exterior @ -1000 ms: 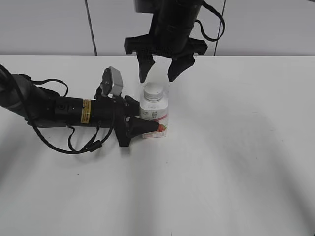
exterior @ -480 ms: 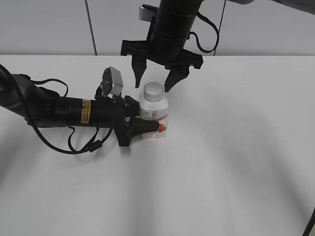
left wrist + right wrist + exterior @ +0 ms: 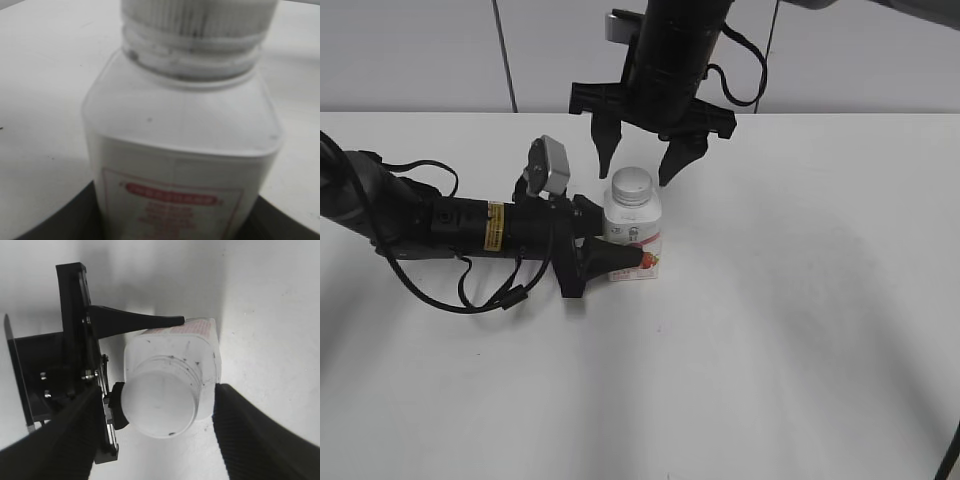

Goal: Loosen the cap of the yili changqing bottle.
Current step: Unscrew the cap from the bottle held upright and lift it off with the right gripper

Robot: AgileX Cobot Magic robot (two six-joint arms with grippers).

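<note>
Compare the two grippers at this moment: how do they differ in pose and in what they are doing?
The left gripper lies sideways along the table, clamped on the bottle body; the right gripper points downward over the cap, its jaws open on either side of it, gripping nothing. Both are black and work on the same bottle.

The bottle [image 3: 633, 232] stands upright mid-table [image 3: 800, 330], nearer the back edge, cap [image 3: 632, 184] on top; the left gripper [image 3: 611, 248] reaches it from the left, the right gripper [image 3: 640, 167] above it.
</note>
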